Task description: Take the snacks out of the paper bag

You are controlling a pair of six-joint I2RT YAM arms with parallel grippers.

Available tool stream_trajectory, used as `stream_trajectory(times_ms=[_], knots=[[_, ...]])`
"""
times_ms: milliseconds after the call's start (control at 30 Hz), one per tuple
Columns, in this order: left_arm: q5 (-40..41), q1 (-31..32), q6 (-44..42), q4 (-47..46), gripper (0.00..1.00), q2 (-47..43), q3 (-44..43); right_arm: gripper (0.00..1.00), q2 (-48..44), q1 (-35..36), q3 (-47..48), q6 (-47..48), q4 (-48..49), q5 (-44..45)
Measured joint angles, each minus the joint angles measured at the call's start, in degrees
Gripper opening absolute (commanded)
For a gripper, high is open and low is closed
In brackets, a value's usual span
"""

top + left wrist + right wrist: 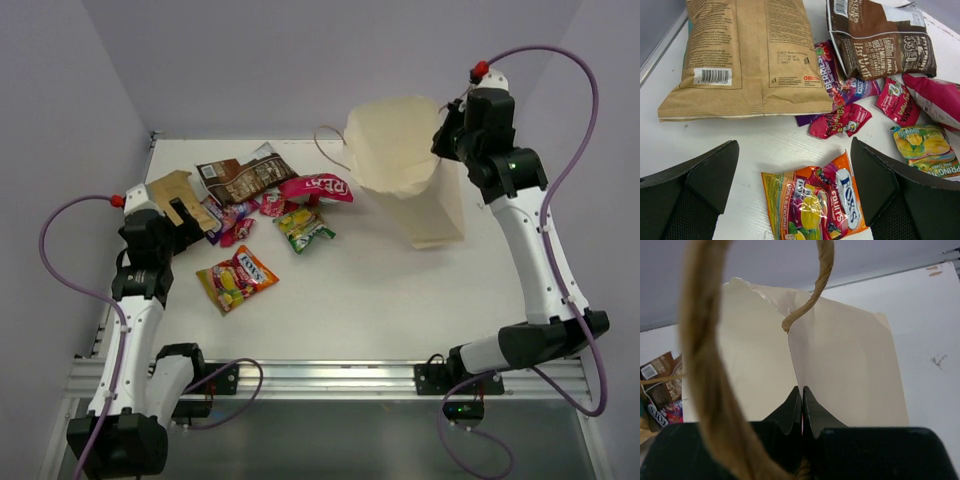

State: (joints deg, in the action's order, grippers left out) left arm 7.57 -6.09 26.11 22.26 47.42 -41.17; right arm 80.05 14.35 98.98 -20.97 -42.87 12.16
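Paper bag [405, 165]: cream, brown cord handles [822, 280], tilted at far right of table [400, 300]; rim pinched by closed right gripper [802, 397]. Snacks [240, 180]: glossy packets strewn left, below the wide-open, empty left gripper [794, 150].

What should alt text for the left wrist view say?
The open left gripper hovers above a white table, an orange-yellow packet lying between its fingers. Beyond lie a large tan pouch, a dark brown pouch, pink packets, a purple packet and a green-yellow packet.

Bright, even light; soft shadows; glare on the glossy snacks [812, 205].
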Motion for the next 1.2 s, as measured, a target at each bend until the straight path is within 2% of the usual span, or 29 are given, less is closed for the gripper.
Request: stream_trajectory(times_ms=[167,300,567,767,900,933,1000,1033,1133,1200], knots=[[-1.7,2.1,-2.8,-0.8,1.0,-1.7,0.4,0.0,8.1,-2.3,9.5,-3.6,1.3,-3.5],[-3.0,3.8,-5.0,-1.8,1.0,-3.1,2.3,0.0,11.7,-5.6,10.6,-6.8,5.4,-7.1],[-3.6,5.0,-7.6,-2.4,1.0,-3.8,4.5,0.0,17.1,-9.9,0.7,-11.6,18.7,-11.5],[-4.0,5.0,-7.9,-3.3,1.0,-4.0,4.5,0.07,23.0,-10.0,-2.7,-11.7,23.6,-13.2],[-4.1,5.0,-8.0,-3.5,1.0,-4.0,4.5,0.2,23.4,-10.3,-4.4,-11.6,24.7,-13.4],[-4.2,5.0,-8.0,-3.7,1.0,-4.0,4.5,0.31,23.3,-10.4,-4.6,-11.6,24.8,-13.4],[-4.2,5.0,-8.0,-3.8,1.0,-4.0,4.5,0.41,23.1,-10.8,-4.7,-11.1,24.6,-13.3],[-4.2,5.0,-8.0,-3.9,1.0,-4.0,4.5,0.52,22.9,-10.9,-4.7,-10.8,24.3,-13.2],[-4.4,5.0,-8.0,-3.9,1.0,-4.0,4.5,0.68,21.3,-11.1,-4.6,-9.2,22.8,-13.2],[-4.4,5.0,-8.0,-4.0,1.0,-3.9,4.5,0.76,19.9,-11.1,-4.3,-8.3,21.5,-13.2]])
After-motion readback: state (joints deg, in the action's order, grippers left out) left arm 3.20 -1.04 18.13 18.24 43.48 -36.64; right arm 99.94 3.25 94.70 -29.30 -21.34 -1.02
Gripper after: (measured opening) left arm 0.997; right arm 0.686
